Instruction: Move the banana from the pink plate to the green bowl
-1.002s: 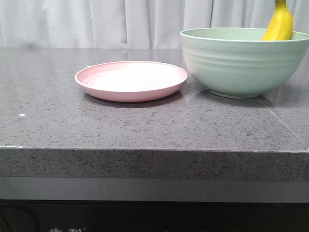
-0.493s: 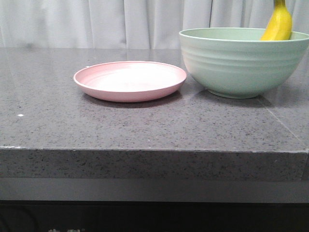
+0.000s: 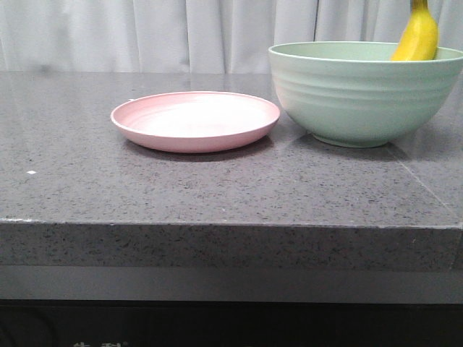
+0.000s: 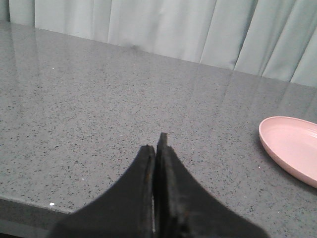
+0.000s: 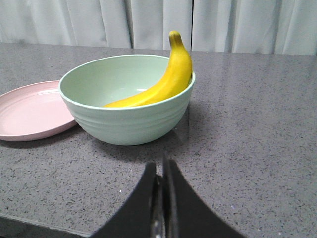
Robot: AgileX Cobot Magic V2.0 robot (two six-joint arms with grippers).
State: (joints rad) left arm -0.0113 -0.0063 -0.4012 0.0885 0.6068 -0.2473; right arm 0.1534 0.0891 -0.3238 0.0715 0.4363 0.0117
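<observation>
**A:** Take the front view first. What do you see on your counter?

**B:** Your pink plate [image 3: 195, 120] sits bare on the grey countertop [image 3: 217, 188]; nothing lies on it. Just beside it, on the right, stands the green bowl [image 3: 365, 92], and the banana [image 3: 417, 35] pokes up above its far right rim. No arm shows in this view.

**A:** And your left wrist view?

**B:** The left gripper [image 4: 155, 148] hangs over bare stone with its fingers pressed flat together, nothing between them. Only an edge of the plate [image 4: 292, 148] shows, well apart from the fingertips. That arm looks parked.

**A:** The right wrist view?

**B:** That one settles it for you. The banana [image 5: 161, 82] lies inside the bowl [image 5: 126, 101], its body curving across the hollow and its stem end leaning on the rim, sticking up above it. The plate [image 5: 29, 111] sits beside the bowl, empty. The right gripper [image 5: 161, 171] is closed on nothing, fingers together, near the bowl but clear of it.

**A:** So where does that leave you?

**B:** I'd judge the transfer done: fruit in the bowl, plate cleared, both grippers empty. At most, you have the arms left to bring home.
</observation>
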